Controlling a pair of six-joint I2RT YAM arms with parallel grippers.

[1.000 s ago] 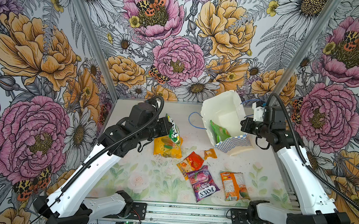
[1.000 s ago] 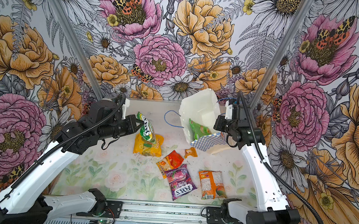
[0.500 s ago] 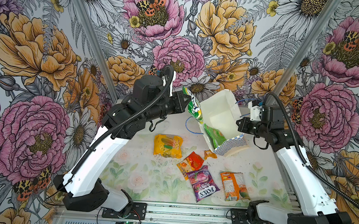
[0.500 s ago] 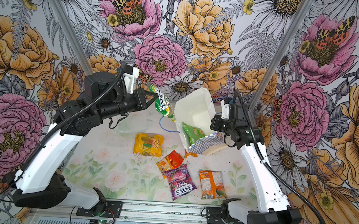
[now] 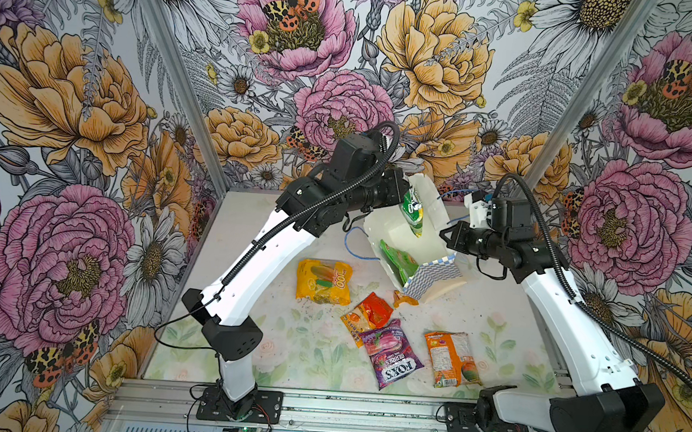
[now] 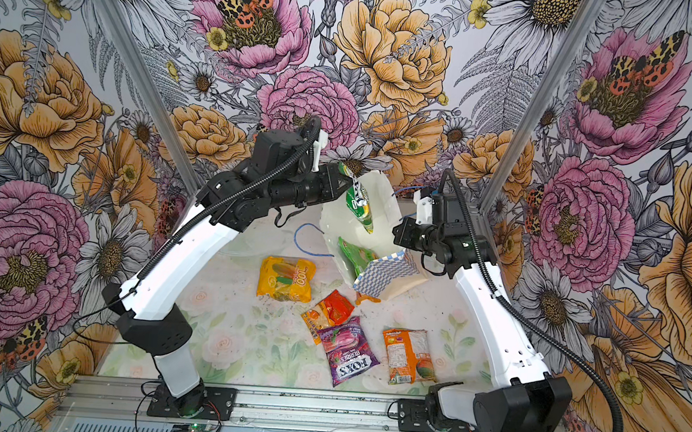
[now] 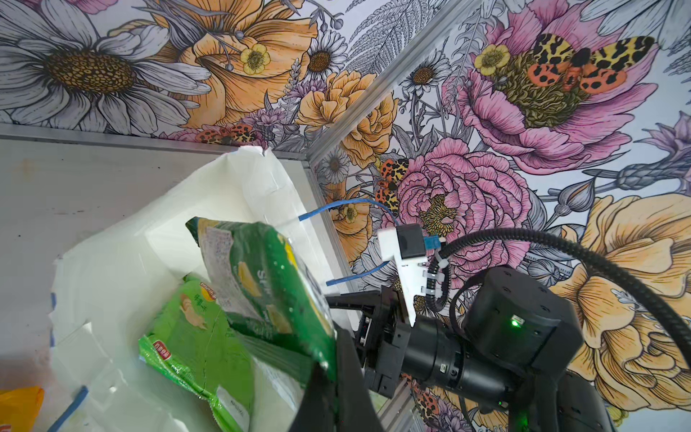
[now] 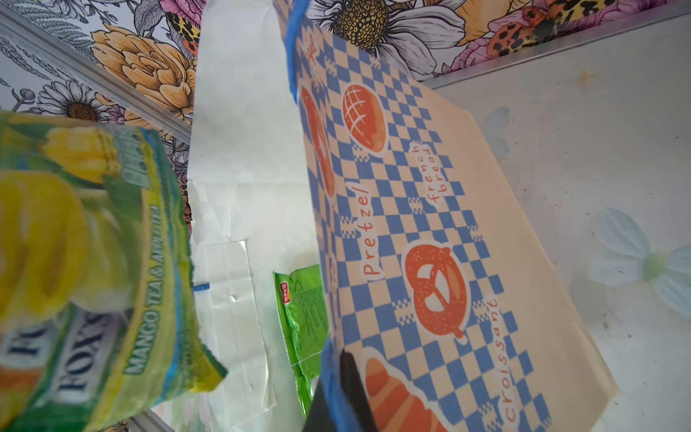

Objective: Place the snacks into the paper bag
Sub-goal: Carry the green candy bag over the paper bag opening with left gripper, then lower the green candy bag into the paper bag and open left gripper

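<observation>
The left gripper [image 5: 403, 192] is pinching a green FOX'S packet [image 5: 414, 213] by its top, dangling it over the mouth of the tilted paper bag [image 5: 432, 273]. The right gripper [image 5: 445, 234] is clamping the bag's rim.

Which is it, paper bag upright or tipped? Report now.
Tipped: in both top views the paper bag leans, open mouth turned leftward, the right tool pinching its rim; a green packet lies inside.
</observation>
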